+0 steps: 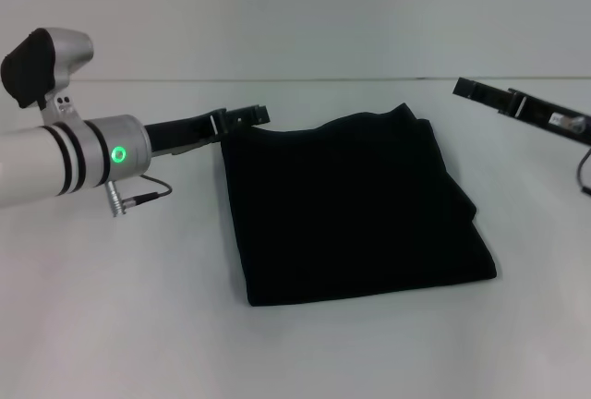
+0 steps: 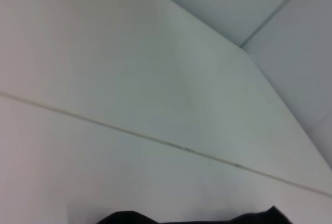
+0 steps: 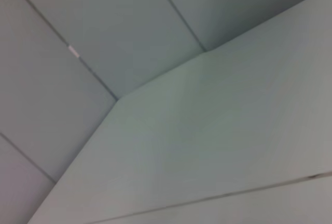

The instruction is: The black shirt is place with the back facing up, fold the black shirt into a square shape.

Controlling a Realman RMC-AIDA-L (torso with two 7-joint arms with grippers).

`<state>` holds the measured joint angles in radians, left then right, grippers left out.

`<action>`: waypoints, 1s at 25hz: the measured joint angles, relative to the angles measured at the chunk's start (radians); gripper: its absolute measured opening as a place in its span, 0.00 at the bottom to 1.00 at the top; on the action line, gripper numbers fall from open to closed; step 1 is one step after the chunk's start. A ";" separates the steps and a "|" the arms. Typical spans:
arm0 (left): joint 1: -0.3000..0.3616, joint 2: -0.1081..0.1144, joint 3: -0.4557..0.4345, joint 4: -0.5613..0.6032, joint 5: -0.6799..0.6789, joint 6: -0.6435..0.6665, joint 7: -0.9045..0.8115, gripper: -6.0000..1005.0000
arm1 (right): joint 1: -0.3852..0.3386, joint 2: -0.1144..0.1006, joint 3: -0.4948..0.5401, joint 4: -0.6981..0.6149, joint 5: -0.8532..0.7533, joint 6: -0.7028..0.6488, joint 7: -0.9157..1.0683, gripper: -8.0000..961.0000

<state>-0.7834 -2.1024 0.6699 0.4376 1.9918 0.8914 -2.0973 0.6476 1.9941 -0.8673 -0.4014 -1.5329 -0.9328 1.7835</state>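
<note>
Head view shows the soft black shirt (image 1: 355, 210) folded square on the white table (image 1: 138, 325). The left gripper (image 1: 247, 115) is beside its far left corner, the right gripper (image 1: 480, 91) well apart. I cannot tell how either's fingers stand.

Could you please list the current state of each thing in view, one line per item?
black shirt: folded into a rough square, lying flat on the table, not held by either claw.
left claw: by the shirt's far left corner, just at its edge; contact unclear.
right claw: raised at the far right, apart from the shirt.
table: white, bearing the shirt.
</note>
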 joint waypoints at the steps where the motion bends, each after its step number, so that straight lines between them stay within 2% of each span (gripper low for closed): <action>1: -0.005 0.001 0.000 -0.004 0.000 -0.003 -0.032 0.84 | 0.006 -0.017 -0.001 -0.004 -0.024 -0.019 0.025 0.65; 3: -0.012 0.001 -0.001 -0.005 0.000 -0.009 -0.083 0.84 | 0.021 -0.046 -0.001 -0.021 -0.091 -0.064 0.067 0.76; 6: -0.015 0.003 -0.004 -0.006 -0.001 -0.016 -0.137 0.83 | 0.032 -0.064 0.003 -0.076 -0.185 -0.124 0.087 0.79; 9: -0.015 0.005 -0.005 -0.012 -0.001 -0.040 -0.184 0.83 | 0.031 -0.068 0.007 -0.143 -0.263 -0.183 0.088 0.83; 14: -0.014 0.004 -0.003 -0.022 -0.006 -0.069 -0.175 0.83 | 0.042 -0.076 0.011 -0.205 -0.342 -0.343 0.090 0.81; 18: -0.027 0.000 0.002 -0.039 -0.003 -0.088 -0.140 0.83 | 0.047 -0.073 0.013 -0.208 -0.344 -0.351 0.096 0.81; 25: -0.056 -0.004 0.059 -0.098 0.002 -0.212 -0.118 0.83 | 0.058 -0.069 0.013 -0.208 -0.342 -0.323 0.101 0.81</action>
<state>-0.8392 -2.1060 0.7291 0.3393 1.9941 0.6793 -2.2154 0.7054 1.9249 -0.8544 -0.6096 -1.8744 -1.2555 1.8848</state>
